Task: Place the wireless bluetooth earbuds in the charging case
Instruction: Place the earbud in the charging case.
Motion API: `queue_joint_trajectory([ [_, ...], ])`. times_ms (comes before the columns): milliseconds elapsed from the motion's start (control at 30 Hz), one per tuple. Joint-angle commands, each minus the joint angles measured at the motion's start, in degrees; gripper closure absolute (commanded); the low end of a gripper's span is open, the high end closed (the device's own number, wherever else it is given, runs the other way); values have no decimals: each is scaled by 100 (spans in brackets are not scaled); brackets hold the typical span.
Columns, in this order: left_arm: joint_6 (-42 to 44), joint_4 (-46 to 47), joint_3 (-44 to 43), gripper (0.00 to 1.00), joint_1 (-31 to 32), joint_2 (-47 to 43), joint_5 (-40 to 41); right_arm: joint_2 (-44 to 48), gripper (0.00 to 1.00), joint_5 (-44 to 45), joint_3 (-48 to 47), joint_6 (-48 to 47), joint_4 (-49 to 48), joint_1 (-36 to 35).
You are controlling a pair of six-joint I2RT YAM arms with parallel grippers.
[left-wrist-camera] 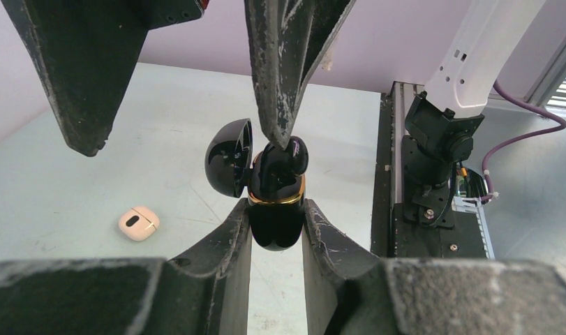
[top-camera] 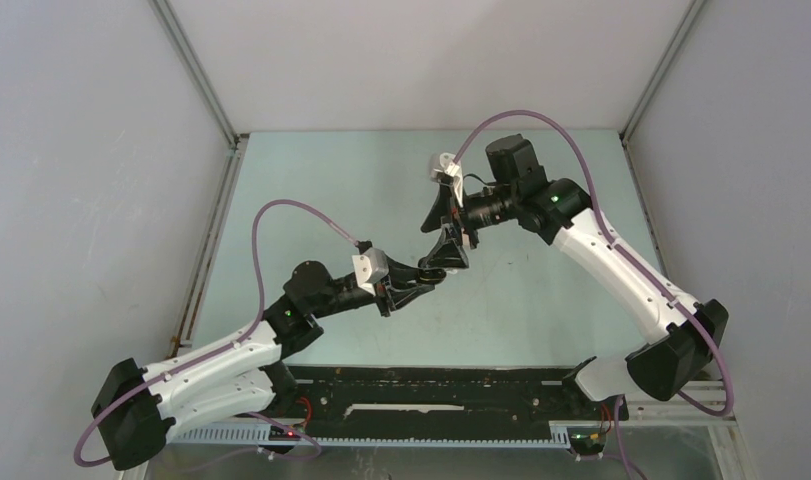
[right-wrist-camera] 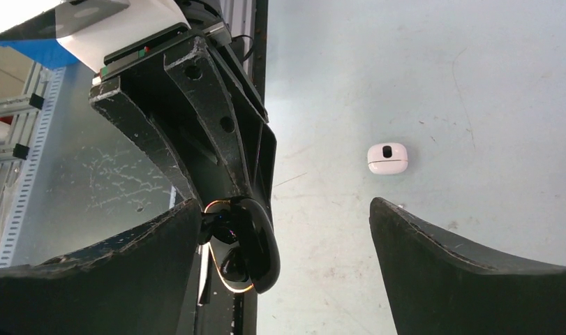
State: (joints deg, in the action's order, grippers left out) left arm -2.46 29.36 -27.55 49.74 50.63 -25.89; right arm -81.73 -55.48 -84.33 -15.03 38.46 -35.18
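A glossy black charging case (left-wrist-camera: 276,223) with a gold rim hangs above the table, and my left gripper (left-wrist-camera: 276,206) is shut on its lower body. Its lid (left-wrist-camera: 229,166) stands open to the left. Black earbuds (left-wrist-camera: 292,158) sit in its top; how deep they sit I cannot tell. My right gripper (right-wrist-camera: 283,209) is open wide over the case, and one of its fingers (left-wrist-camera: 280,105) points down onto an earbud. In the right wrist view the case (right-wrist-camera: 259,244) lies against the left finger, lid towards me. From above, both grippers (top-camera: 433,262) meet mid-table.
A small closed white pebble-shaped case (left-wrist-camera: 138,223) lies on the pale green table (top-camera: 541,300), also seen as a white case (right-wrist-camera: 387,158) in the right wrist view. A black rail (top-camera: 431,395) runs along the near edge between the arm bases.
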Motion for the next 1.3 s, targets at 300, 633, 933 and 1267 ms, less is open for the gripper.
queue_joint_trajectory([
  [300, 96, 190, -295, 100, 19, 5, -93, 296, 5, -240, 3, -729, 350, 37],
  [633, 131, 162, -287, 100, 23, -45, -118, 109, 7, -11, 4, -833, 443, 53],
  [933, 167, 115, -294, 100, 22, -103, -121, -7, 9, 72, 14, -931, 530, 133],
  [1267, 199, 41, -312, 100, 24, -121, -95, 31, 9, -20, 10, -1043, 652, 167],
])
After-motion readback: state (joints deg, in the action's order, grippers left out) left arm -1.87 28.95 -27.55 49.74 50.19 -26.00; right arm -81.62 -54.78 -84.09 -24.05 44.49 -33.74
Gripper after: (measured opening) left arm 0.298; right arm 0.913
